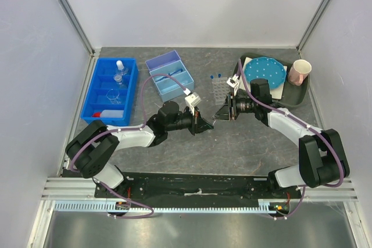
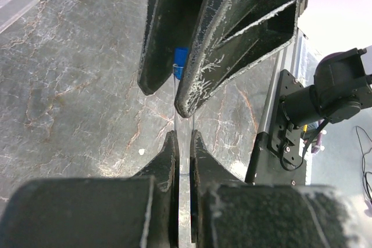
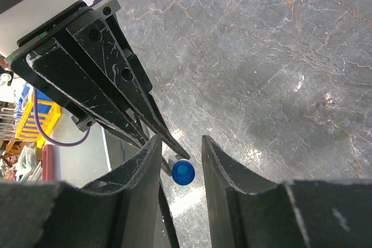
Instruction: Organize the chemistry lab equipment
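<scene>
A clear tube with a blue cap is clamped low on its body by my left gripper, which is shut on it at mid table. The capped end points toward my right gripper, whose fingers straddle it. In the right wrist view the blue cap sits between the right jaws with a gap on both sides, so that gripper is open and not touching it. The tube's lower end sticks out past the left fingers.
A blue divided bin with bottles and flasks stands at the back left, a light blue box beside it. A clear tube rack sits behind the grippers. A blue dotted disc, pink cup and dark tray are back right.
</scene>
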